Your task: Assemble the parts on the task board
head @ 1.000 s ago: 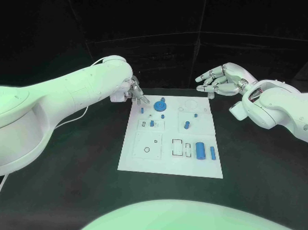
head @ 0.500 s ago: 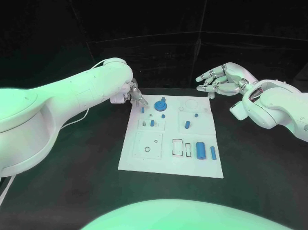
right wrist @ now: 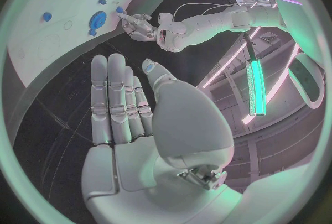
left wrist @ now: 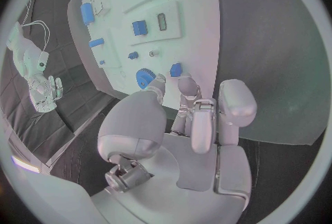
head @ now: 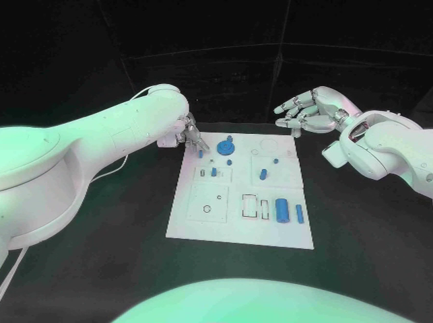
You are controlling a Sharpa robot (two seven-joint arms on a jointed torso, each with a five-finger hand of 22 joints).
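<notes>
From the head camera, the white task board (head: 242, 192) lies mid-table with blue parts (head: 282, 210) on it. The left hand (head: 189, 134) reaches over the board's far left corner; the right hand (head: 308, 112) hovers beyond the far right corner, fingers loosely spread, empty.

Left wrist camera: the left hand's fingertips (left wrist: 185, 84) are close to a small blue piece (left wrist: 176, 69), not yet touching it.

Right wrist camera: the right hand's fingers (right wrist: 116, 99) lie straight, side by side, holding nothing.

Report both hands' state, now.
Left hand: fingers close to a small blue part on the task board's far corner; not yet touching it.
Right hand: open, holding nothing.
</notes>
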